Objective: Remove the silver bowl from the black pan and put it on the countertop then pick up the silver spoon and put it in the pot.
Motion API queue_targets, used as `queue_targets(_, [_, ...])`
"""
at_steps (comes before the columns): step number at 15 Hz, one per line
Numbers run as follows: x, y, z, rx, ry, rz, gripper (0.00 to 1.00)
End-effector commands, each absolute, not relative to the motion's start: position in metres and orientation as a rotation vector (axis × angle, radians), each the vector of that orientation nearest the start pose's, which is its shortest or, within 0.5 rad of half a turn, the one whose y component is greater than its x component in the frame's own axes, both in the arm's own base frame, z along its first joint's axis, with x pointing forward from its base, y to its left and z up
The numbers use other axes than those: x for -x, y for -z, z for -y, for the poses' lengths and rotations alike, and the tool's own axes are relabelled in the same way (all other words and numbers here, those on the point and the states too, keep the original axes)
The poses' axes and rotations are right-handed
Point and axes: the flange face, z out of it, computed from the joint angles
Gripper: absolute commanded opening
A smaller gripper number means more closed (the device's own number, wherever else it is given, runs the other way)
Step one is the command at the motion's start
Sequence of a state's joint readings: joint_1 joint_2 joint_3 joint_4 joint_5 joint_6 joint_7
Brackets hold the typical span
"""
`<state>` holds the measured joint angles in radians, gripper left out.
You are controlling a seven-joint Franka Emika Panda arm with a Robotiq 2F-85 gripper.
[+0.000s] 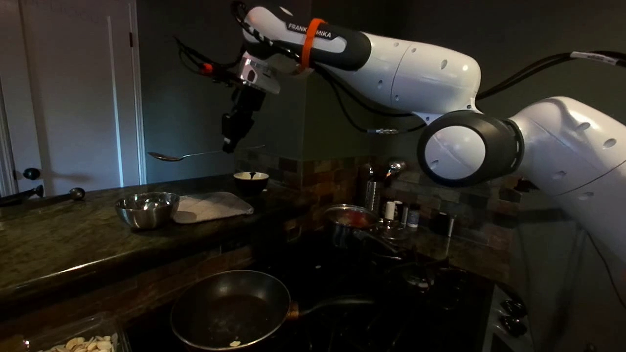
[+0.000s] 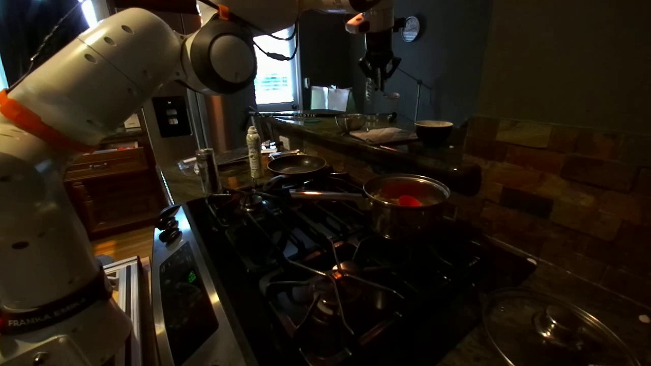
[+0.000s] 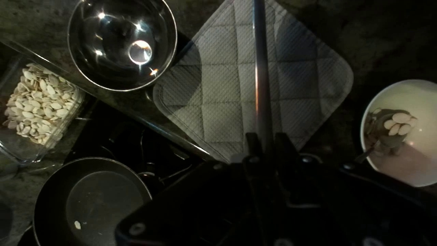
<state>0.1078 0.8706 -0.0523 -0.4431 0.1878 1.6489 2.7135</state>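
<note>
Spoon [image 3: 262, 73] is high up, over the counter [image 1: 44, 249] as far as I can judge, and well apart from the pot [image 2: 402, 221], which stands lower down on the stove [image 2: 244, 284]. My pincer [image 3: 267, 138] is closed to the thickness of the handle and grips nothing else. The bowl [image 1: 146, 215] is out of the pan [image 1: 230, 305] and sits on the counter beside the pad [image 3: 225, 85], so only the drop into the pot should be left.

What bothers me is the hold: such a slim handle could swivel if I move abruptly, since the scoop [image 1: 165, 157] sticks out far to one side. In an exterior view it lies nearly level; let go like that, it may bridge the pot's rim and slide off onto the stove. Something red [image 2: 408, 201] inside, I cannot tell what, could prop it up too. If I lower too early, the tail might clip the dish [image 1: 251, 187] and tip it. My wrist view shows neither scoop nor pot, so aiming by that alone invites a miss
</note>
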Motion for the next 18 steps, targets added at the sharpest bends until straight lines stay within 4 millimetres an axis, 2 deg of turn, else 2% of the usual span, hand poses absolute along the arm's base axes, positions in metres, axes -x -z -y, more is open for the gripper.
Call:
queue_targets(1, [-0.748, -0.610, -0.093, 0.724, -0.187, -2.636, 0.04])
queue_targets(6, [-0.733, -0.648, -0.108, 0.760, -0.190, -2.554, 0.04])
queue_targets(9, [-0.728, -0.661, -0.116, 0.742, -0.206, -2.528, 0.04])
queue_targets(13, [-0.722, -0.671, -0.123, 0.784, -0.184, -2.507, 0.04])
queue_targets(18, [-0.724, -0.674, -0.115, 0.762, -0.131, -2.496, 0.04])
